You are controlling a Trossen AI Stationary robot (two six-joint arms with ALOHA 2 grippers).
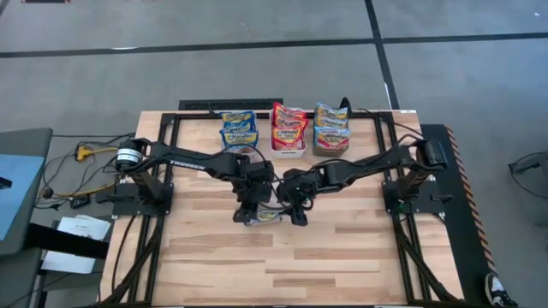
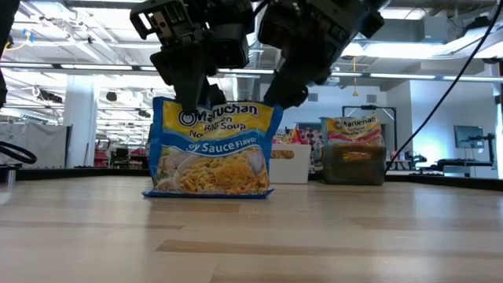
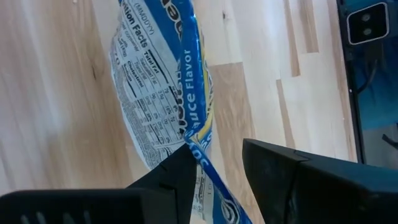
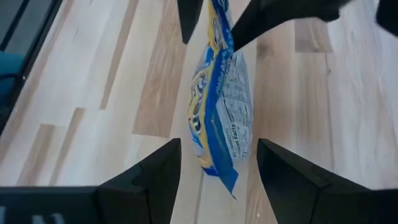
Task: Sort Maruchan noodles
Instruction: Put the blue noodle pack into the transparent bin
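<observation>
From above, both dark arms reach inward and meet near the middle of the wooden table [image 1: 342, 257]. The left hand [image 1: 249, 210] and the right hand [image 1: 295, 210] hang over one blue-and-yellow noodle packet [image 1: 265, 216], which is mostly hidden beneath them. Along the table's far edge stand three bins: a clear bin [image 1: 239, 133] with blue-and-yellow packets, a white bin [image 1: 289, 130] with red-and-yellow packets, and a dark bin [image 1: 331, 129] with blue-and-orange ones.

At table height, the packet [image 2: 211, 148] stands upright on its lower edge on the table [image 2: 251, 236], its printed front facing the camera. The left hand's part-open fingers stand around its top edge; the right hand [image 2: 287, 94] sits at the packet's upper corner, just beside it. The white bin [image 2: 289, 163] and dark bin [image 2: 354, 151] show behind.

The left wrist camera shows the left hand [image 3: 214, 165] part open around the packet's [image 3: 165, 93] blue edge seam, one finger [image 3: 171, 177] on each side.

The right wrist camera shows the right hand [image 4: 217, 165] released, its fingers [image 4: 155, 174] spread either side of the packet [image 4: 221, 99] without touching it, the left hand's fingers [image 4: 189, 18] apart on either side of the far end.
</observation>
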